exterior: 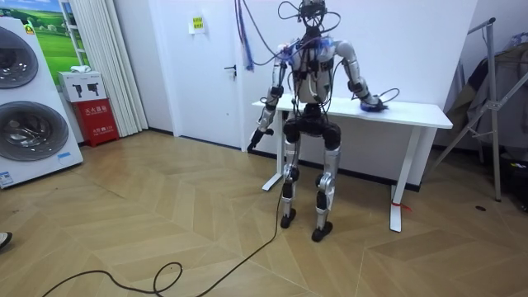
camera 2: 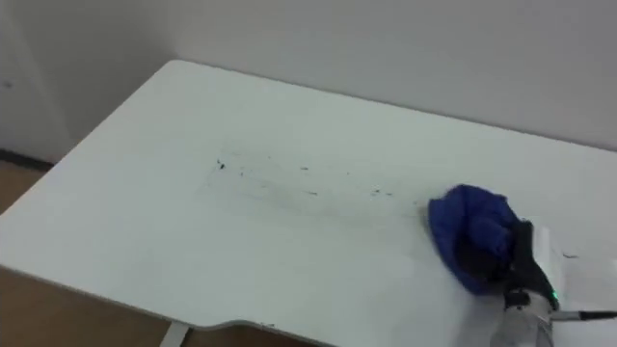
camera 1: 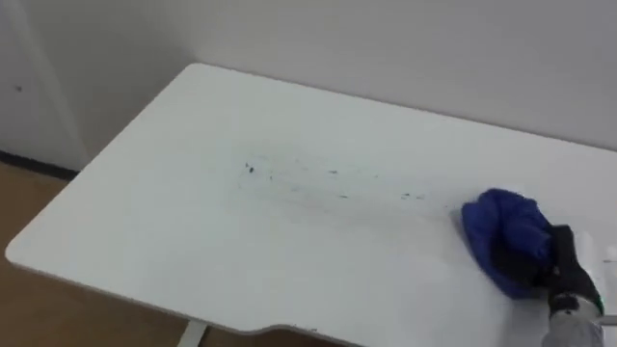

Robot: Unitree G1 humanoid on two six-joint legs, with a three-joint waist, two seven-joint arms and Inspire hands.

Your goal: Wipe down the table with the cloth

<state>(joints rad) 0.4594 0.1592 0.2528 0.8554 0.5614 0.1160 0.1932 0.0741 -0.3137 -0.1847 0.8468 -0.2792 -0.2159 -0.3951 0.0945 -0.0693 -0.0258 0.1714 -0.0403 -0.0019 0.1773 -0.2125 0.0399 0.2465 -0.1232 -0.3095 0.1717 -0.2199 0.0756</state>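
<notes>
Left eye view: blue cloth [camera 1: 499, 233] bunched on white table [camera 1: 174, 231], right part, right hand [camera 1: 559, 265] clenched on it, dark specks [camera 1: 249, 169] mid-table left of cloth, room view: robot stands at table, left hand [exterior: 256, 139] hangs low, state unreadable

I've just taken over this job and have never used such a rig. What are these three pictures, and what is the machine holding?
The machine is a humanoid robot on two legs, with two arms and a hand on each. Two pictures come from the two eyes of a camera on its head, looking down at the work, so they show the same scene. The third comes from a camera standing in the room and shows the robot standing at the white table. On the table are a line of dark marks and a blue cloth. The right hand grips the cloth, to the right of the marks. The left hand hangs low at the robot's side.
</notes>
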